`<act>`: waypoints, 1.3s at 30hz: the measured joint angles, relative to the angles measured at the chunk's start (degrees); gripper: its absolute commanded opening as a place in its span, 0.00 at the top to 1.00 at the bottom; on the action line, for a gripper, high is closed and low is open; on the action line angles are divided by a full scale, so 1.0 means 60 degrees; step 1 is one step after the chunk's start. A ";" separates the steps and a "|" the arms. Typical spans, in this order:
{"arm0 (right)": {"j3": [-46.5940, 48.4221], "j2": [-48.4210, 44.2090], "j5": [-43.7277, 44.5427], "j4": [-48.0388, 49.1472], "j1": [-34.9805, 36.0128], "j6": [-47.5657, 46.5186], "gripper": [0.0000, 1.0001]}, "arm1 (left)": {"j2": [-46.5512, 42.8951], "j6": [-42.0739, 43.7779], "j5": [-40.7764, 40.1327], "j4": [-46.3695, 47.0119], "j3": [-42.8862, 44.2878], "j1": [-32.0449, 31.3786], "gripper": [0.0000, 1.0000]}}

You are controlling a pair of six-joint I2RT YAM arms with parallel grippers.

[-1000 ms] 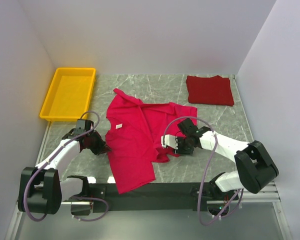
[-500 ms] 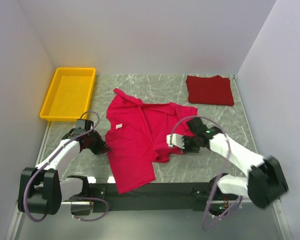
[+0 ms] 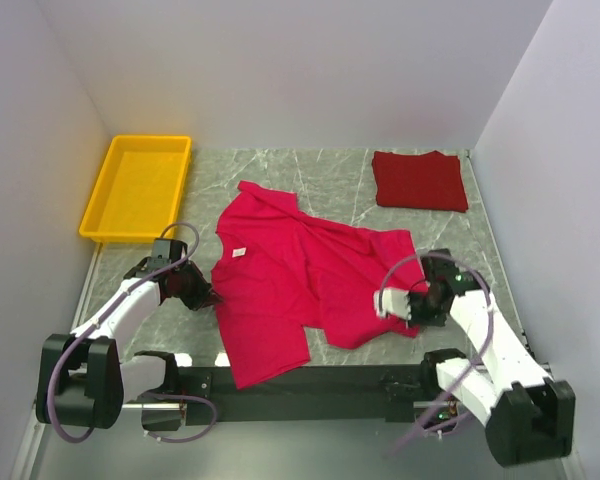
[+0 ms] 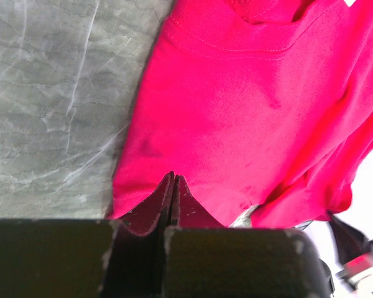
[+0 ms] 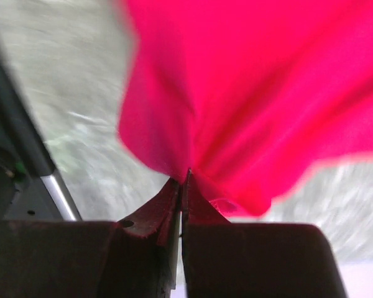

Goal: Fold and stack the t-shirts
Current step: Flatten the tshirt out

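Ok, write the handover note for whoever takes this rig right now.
Grippers: the left gripper is shut on the left edge of the pink t-shirt. The right gripper is shut on a bunched part of its right side.
Things: the pink t-shirt lies spread and wrinkled between the arms. The maroon t-shirt lies folded at the far right of the table.
Done: maroon t-shirt folded.
Left: flatten and fold the pink t-shirt, then stack the two.
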 measured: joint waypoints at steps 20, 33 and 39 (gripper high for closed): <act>0.2415 0.0601 -0.1606 -0.0565 -0.1628 0.0787 0.41 | -0.0073 0.0007 0.0026 0.0029 0.0000 0.0000 0.99; 0.0532 0.1858 -0.0903 0.0364 0.0998 0.2084 0.43 | -0.0069 0.0007 0.0036 0.0160 0.0000 0.0000 0.99; 0.0525 0.2393 -0.0131 0.1974 0.1049 0.3027 0.91 | -0.0066 0.0007 0.0040 0.0222 0.0000 0.0000 0.99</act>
